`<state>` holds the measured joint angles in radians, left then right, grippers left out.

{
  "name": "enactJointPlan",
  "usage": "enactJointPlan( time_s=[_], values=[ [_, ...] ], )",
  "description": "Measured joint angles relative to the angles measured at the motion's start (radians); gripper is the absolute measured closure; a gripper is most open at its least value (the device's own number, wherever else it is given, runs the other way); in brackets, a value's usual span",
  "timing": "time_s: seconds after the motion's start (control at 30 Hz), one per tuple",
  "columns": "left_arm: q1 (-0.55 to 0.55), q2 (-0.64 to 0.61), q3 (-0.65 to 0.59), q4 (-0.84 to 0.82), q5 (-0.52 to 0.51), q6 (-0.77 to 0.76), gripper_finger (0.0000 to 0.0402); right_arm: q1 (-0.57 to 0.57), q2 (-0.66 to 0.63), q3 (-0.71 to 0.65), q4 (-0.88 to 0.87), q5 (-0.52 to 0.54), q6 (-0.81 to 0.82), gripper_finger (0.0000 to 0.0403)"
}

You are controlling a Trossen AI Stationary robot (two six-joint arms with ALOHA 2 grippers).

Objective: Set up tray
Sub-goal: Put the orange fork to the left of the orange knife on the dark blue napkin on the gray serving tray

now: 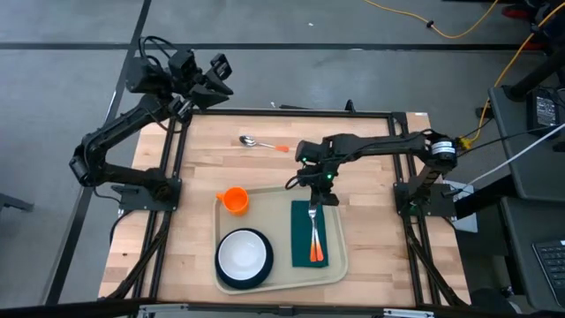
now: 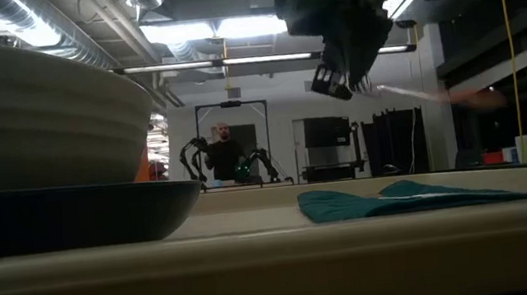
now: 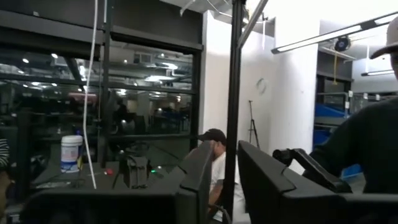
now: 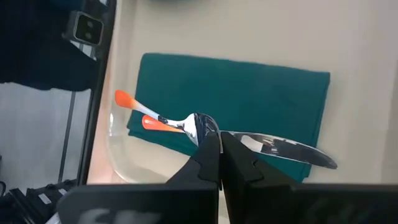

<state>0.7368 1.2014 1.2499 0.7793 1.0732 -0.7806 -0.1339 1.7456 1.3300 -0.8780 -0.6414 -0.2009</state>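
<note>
The beige tray point(image 1: 335, 269) lies at the table's near middle. It carries an orange cup point(image 1: 234, 200), a white bowl point(image 1: 244, 253) on a dark plate, and a dark green napkin point(image 1: 309, 234) point(image 4: 249, 87). An orange-handled knife point(image 1: 312, 216) point(image 4: 124, 98) lies along the napkin. My right gripper point(image 1: 318, 190) point(image 4: 221, 144) hangs above the napkin's far end, shut on an orange-handled fork point(image 4: 280, 149). An orange-handled spoon point(image 1: 258, 141) rests on the bare wood beyond the tray. My left gripper point(image 1: 216, 75) point(image 3: 227, 186) is nearly shut, raised off the table's far left corner. My right gripper pinches the fork by its head. The fingers come from above, pointing down, and lie across the fork. The fork is lifted clear over the napkin, roughly level, head point(image 4: 298, 154) toward the far edge and orange handle point(image 4: 152, 123) point(image 2: 479, 96) toward the near edge.
The bowl point(image 2: 28, 116) and plate fill the tray's near left. Bare wood lies left of the tray point(image 1: 168, 238) and along the far side around the spoon. Black frame rails point(image 1: 168, 203) run down both table sides. A person point(image 2: 226, 152) sits in the room behind.
</note>
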Motion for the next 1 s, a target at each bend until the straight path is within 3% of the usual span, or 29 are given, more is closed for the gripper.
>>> enactJointPlan(
  time_s=[0.33,1.0],
  values=[
    [0.014,0.003,0.000,-0.031,-0.001,-0.002,0.0388,0.001,0.079,0.000,0.059,0.001,0.007,0.0400],
    [0.026,0.003,-0.002,-0.051,0.004,-0.046,0.0392,0.019,0.175,-0.027,0.124,0.000,0.040,0.0400]
  ],
)
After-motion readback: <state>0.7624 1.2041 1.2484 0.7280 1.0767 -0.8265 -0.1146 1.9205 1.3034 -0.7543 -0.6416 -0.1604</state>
